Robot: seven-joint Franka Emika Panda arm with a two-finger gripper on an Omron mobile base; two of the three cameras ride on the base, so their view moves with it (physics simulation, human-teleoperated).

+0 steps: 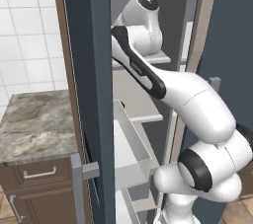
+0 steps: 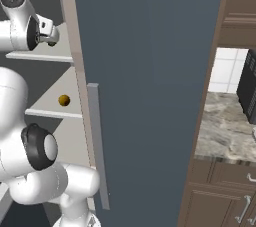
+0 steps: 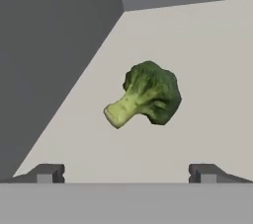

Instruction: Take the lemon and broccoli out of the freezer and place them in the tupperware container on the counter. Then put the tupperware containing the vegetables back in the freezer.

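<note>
You've got white square wall tiles [image 1: 22,35] at the left in the left base view, and more white tiles [image 2: 226,73] behind the stone slab in the right base view. Brown wooden base cabinets [image 1: 37,191] sit low left, with a drawer and grey bar handles [image 1: 39,173]. Same brown cabinets [image 2: 220,201] show low right in the right base view, plus a brown upper cabinet [image 2: 242,6] top right. A dark appliance [image 2: 248,91] sits at the right edge, cut off. Brownish floor [image 1: 237,213] shows in the corner. Light is flat and even.

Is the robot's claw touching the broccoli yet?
Apart. In the hand view, bare shelf shows between the open gripper and the broccoli.
</note>
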